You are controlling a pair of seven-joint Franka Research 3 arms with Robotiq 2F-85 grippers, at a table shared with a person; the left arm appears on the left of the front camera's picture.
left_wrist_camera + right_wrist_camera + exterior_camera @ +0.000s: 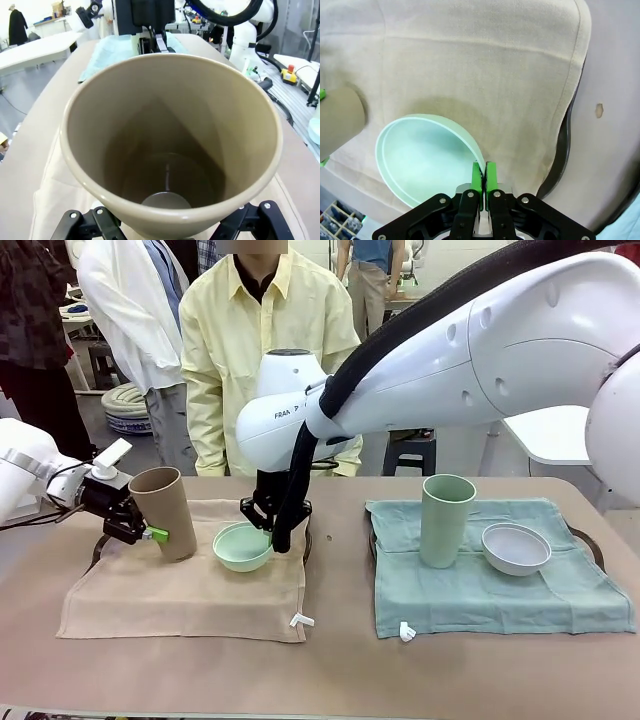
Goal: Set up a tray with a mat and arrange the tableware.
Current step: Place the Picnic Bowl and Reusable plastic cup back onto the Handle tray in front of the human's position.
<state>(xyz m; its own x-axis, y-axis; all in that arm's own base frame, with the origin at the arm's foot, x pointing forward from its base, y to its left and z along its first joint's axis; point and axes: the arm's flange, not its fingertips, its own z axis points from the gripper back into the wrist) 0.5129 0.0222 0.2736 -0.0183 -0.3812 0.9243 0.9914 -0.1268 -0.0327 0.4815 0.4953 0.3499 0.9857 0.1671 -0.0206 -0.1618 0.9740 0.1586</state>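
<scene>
Beige cloth mat (180, 595) | left jaws clamp smooth tan cup (165, 512) | right jaws pinch mint bowl (243, 546) rim

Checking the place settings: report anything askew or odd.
The brown cup leans, held by the left gripper, and the mint bowl is tipped up, its rim pinched by the right gripper. The green cup stands upright.

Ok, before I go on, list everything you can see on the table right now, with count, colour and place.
tan-brown cup: 1, tan-brown, tilted on the beige mat, held.
mint green bowl: 1, mint green, beige mat, rim pinched.
pale green cup: 1, upright on the green mat.
greyish white bowl: 1, green mat, beside that cup.
beige mat: 1, left.
green mat: 1, right.
dark tray: edge under the beige mat.
left gripper: shut on the tan-brown cup.
right gripper: shut on the bowl's rim.
</scene>
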